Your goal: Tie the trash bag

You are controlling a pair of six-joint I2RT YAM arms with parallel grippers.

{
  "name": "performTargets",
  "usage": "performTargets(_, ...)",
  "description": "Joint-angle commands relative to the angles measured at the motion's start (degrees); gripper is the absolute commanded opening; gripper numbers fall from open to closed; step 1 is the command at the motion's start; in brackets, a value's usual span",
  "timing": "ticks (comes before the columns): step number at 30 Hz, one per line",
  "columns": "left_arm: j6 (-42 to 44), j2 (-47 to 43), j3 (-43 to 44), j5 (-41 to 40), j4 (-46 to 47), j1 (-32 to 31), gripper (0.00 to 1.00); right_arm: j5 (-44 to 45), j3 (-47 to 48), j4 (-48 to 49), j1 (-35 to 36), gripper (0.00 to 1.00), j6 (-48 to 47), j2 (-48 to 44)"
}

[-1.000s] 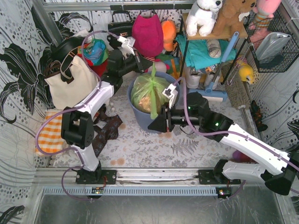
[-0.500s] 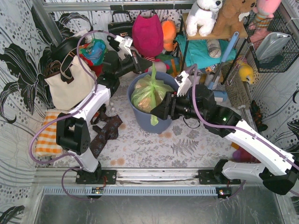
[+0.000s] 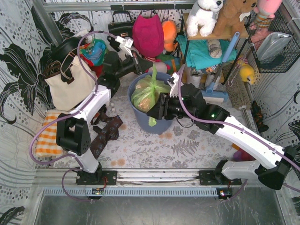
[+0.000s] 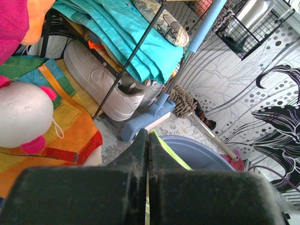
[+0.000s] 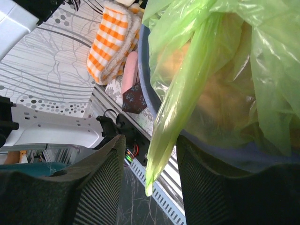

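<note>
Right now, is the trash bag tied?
Untied: the trash bag has one strip in the left tool, another hanging over the bin.

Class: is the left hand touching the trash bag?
Touching. The left wrist view shows the left hand with its fingers pressed together, and a lime strip of the trash bag coming out from between them.

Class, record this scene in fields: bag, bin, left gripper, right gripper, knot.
bag: lime-green trash bag with brown waste inside, sitting in the bin
bin: blue-grey bin, upright
left gripper: left gripper shut on the bag's far tail
right gripper: right gripper open, near tail hanging between its fingers
knot: none visible
</note>
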Motion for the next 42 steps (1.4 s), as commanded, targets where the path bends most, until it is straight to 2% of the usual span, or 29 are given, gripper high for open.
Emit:
performTargets(1,-0.72,-1.11,-1.00,1.45,4.04,0.23,0.00,-0.61,0.11,2.57,-0.38,0.48,0.43,1.38)
performTargets(4,-1.12,-1.06,-1.35,1.53,4.67,0.23,0.00,-0.23,0.19,2.83,-0.63,0.40,0.28,1.73)
performTargets(6,-1.33,-1.05,-1.54,1.64,5.10,0.27,0.00,-0.10,0.16,2.95,-0.72,0.39,0.28,1.81)
performTargets(9,-1.39,-1.15,-1.55,1.77,5.25,0.23,0.00,0.48,0.03,2.36,-1.21,0.48,0.36,2.09)
performTargets(12,-1.39,-1.36,-1.71,1.78,5.27,0.25,0.00,0.87,-0.50,2.63,-1.65,0.46,0.44,2.15)
performTargets(15,-1.39,-1.35,-1.64,1.78,5.34,0.23,0.00,0.70,-0.38,2.98,-1.89,0.30,0.45,2.35)
performTargets(19,-1.55,-1.32,-1.88,1.45,5.82,0.26,0.00,1.17,-0.05,2.99,-1.89,0.03,-0.21,1.65)
performTargets(20,-1.49,-1.40,-1.95,1.00,5.87,0.30,0.00,1.29,0.17,3.00,-1.89,0.00,-0.91,1.24)
performTargets(25,-1.27,-2.52,-0.89,-2.15,6.56,0.27,0.00,0.82,2.25,4.24,-1.89,0.00,-3.12,-1.02)
performTargets(34,-1.20,-3.26,8.75,-5.50,7.20,0.23,0.00,1.19,10.80,2.02,-1.89,0.00,-6.53,-2.27)
performTargets(42,-0.75,-1.66,8.96,-5.51,6.72,0.26,0.00,-0.16,6.62,2.27,-1.89,0.00,-6.22,-3.42)
